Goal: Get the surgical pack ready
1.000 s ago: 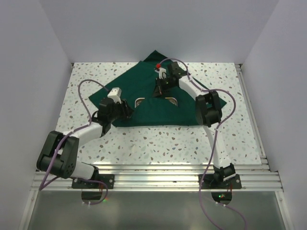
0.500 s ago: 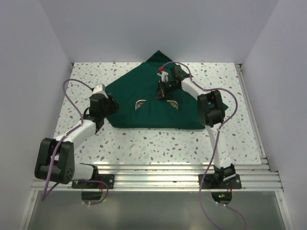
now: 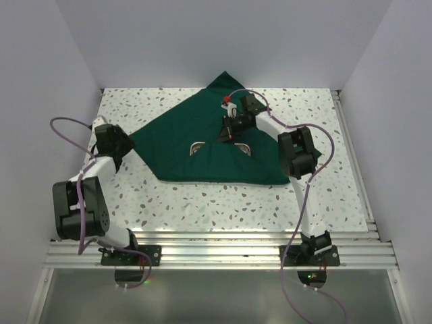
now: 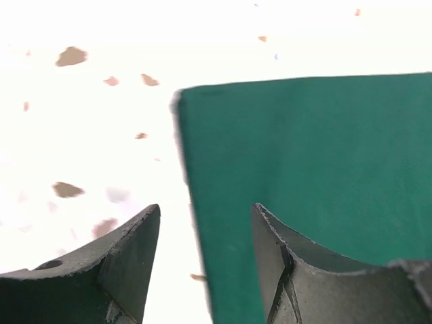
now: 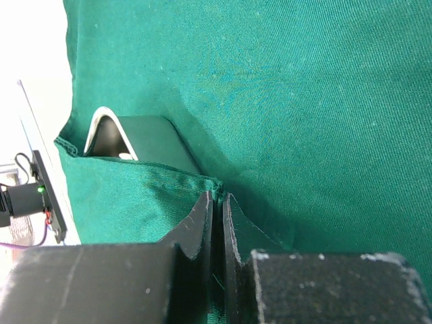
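1. Surgical pack [image 3: 202, 165], seen from the top camera: its green drape [image 3: 175, 128] lies flat on the speckled table [image 3: 202, 202], with one point aimed at the far wall.
2. Same view: my left gripper [image 3: 120, 143] sits at the drape's left corner, the cloth stretching away from its tips toward the other arm.
3. Same view: my right gripper [image 3: 229, 129] is down on the middle of the drape. Two shiny corners of the steel tray [image 3: 198, 144] peek out from under the cloth, one on each side of it and slightly nearer the bases.
4. Left wrist camera: the left gripper [image 4: 206, 216] stands with its jaws apart and nothing clamped between them. The drape corner [image 4: 179, 94] lies just ahead of the tips. The cloth's edge runs back between the fingers [image 4: 135, 236], so the right-hand finger is over green cloth and the left-hand one over bare table [image 4: 81, 101].
5. Right wrist camera: the right gripper [image 5: 217, 199] has its jaws pressed together, pinching a hemmed fold of the green drape [image 5: 304, 101] at its tips.
6. Same view: the steel tray [image 5: 108, 125] shows its rim ahead and left of the tips, tucked under that fold.
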`<state>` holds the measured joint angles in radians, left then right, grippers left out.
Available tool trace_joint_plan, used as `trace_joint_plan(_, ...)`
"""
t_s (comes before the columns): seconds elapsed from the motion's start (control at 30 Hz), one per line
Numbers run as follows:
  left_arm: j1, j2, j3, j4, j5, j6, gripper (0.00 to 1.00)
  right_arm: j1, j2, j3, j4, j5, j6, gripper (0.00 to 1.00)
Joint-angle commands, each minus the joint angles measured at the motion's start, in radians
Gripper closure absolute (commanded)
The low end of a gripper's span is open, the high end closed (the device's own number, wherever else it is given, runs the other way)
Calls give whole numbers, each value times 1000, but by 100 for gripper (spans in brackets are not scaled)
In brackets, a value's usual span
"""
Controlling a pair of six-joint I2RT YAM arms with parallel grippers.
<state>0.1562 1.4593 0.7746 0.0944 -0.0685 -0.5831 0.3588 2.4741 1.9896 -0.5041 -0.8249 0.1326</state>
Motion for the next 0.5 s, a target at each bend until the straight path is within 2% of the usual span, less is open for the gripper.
trace_joint_plan(0.0, 75, 85, 57, 53, 96, -23, 40, 23, -9, -21, -53, 61, -22, 100)
trace_joint_plan(0.13, 123, 185, 92, 88, 163, -40, 40, 23, -10, -23, -53, 55, -25, 100)
trace_joint_plan(0.47, 129, 361, 160, 212, 225, -34, 36, 23, -4, -3, -73, 36, -34, 100)
